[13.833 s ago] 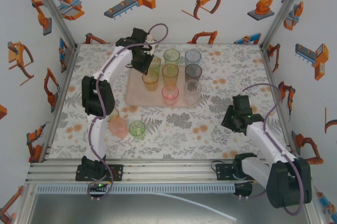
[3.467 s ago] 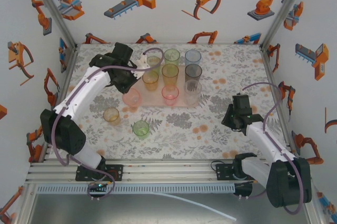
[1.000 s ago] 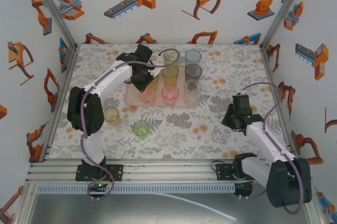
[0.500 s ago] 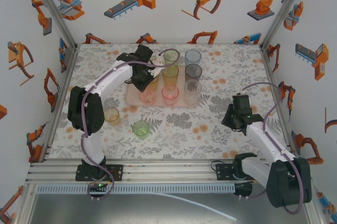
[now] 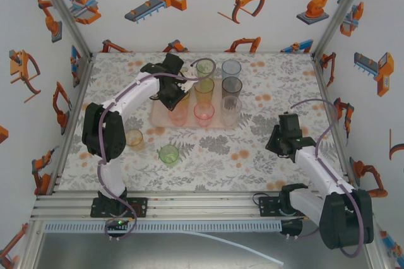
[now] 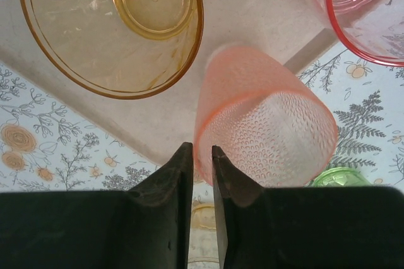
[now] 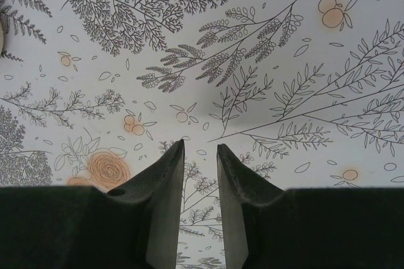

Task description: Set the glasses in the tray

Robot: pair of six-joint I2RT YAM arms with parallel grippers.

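My left gripper (image 5: 173, 103) (image 6: 202, 152) is over the near left part of the pale pink tray (image 5: 218, 124) (image 6: 252, 16), shut on the rim wall of a dimpled pink tumbler (image 5: 177, 116) (image 6: 265, 124), which tilts at the tray's near edge. Several tumblers stand in the tray: green (image 5: 205, 67), pale blue (image 5: 231, 67), amber (image 5: 203, 88), smoky grey (image 5: 231, 84), pink-red (image 5: 203, 113) (image 6: 366, 10), clear (image 5: 230, 110), and another amber (image 6: 110, 26) beside the gripper. An amber tumbler (image 5: 133, 138) and a green tumbler (image 5: 168, 154) (image 6: 341, 177) stand on the table. My right gripper (image 5: 285, 131) (image 7: 200, 146) hovers over the tabletop, holding nothing.
The floral tabletop (image 5: 221, 155) (image 7: 202, 60) spreads between the tray and the arm bases. Printed walls and aluminium posts (image 5: 66, 19) close in the back and sides. The left arm's elbow (image 5: 101, 133) stands next to the amber tumbler on the table.
Over the earlier seconds the left gripper lifted the pink tumbler off the table and brought it right into the tray. In the last second almost nothing moves. The right arm is still.
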